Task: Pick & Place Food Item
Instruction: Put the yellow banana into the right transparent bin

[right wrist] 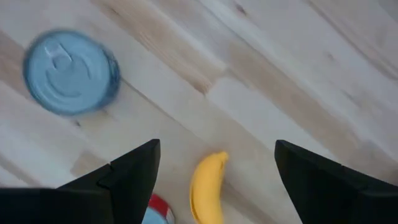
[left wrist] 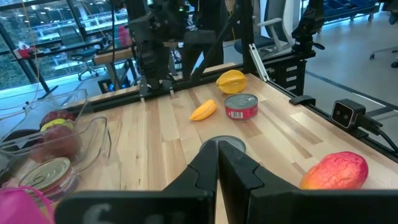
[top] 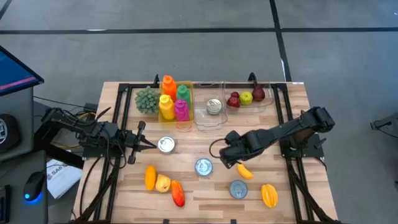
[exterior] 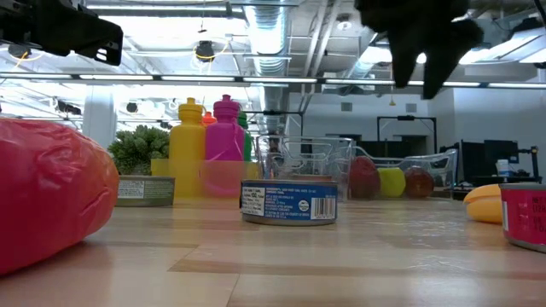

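Right hand [right wrist: 214, 168] hovers w/ fingers spread, released, well above a small banana [right wrist: 208, 186] lying on the desk [top: 186, 202] near a tin [right wrist: 69, 71]; nothing grasped yet, pick & place both remain.

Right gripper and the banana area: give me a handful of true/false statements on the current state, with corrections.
1. The right gripper is open above the small banana. True.
2. The right gripper already holds the banana. False: the banana lies on the table, well below the fingers and not gripped.
3. The left gripper is shut. True.
4. The clear tray at the back holds the bottles. False: it holds red and green fruit; the bottles stand in the yellow bin.
5. A blue-lidded can sits near the banana. True.
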